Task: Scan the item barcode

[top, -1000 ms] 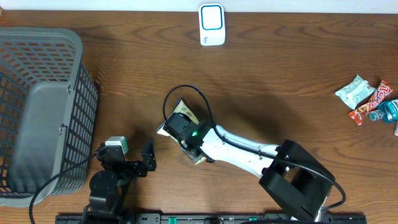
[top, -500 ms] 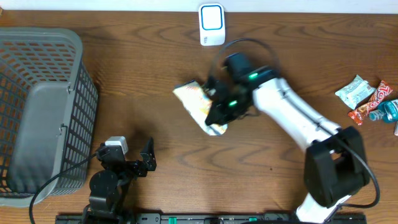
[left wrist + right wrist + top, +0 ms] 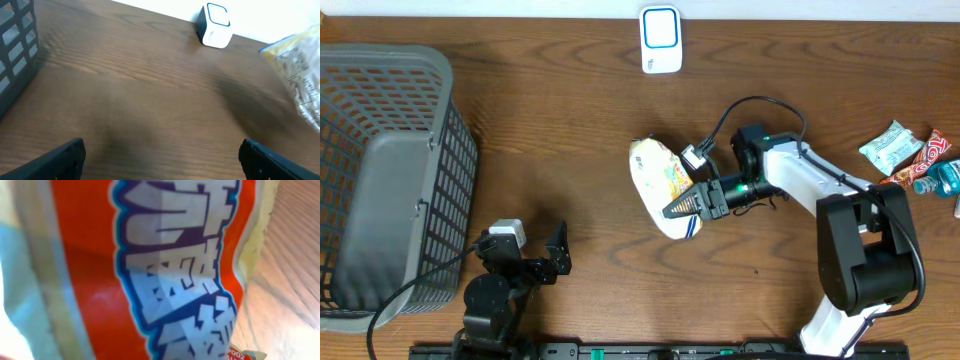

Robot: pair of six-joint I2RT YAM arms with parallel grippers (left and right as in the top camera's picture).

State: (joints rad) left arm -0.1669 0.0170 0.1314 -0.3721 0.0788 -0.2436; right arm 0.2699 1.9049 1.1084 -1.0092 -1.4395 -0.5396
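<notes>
The right hand (image 3: 682, 207) is clamped shut on the near end of the snack bag (image 3: 658, 180) over mid-tabletop (image 3: 540, 120). The bag's long axis points roughly toward the barcode scanner (image 3: 661, 40) at the far edge. The left hand (image 3: 560, 255) gapes empty, farther away.

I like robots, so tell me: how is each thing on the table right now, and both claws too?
right gripper: shut on the snack bag.
snack bag: pinched at one end, seemingly lifted above the table.
left gripper: open, holding nothing.
scanner: standing at the far edge, untouched.
basket: upright on the left.
small snacks: lying heaped at the right edge.
</notes>
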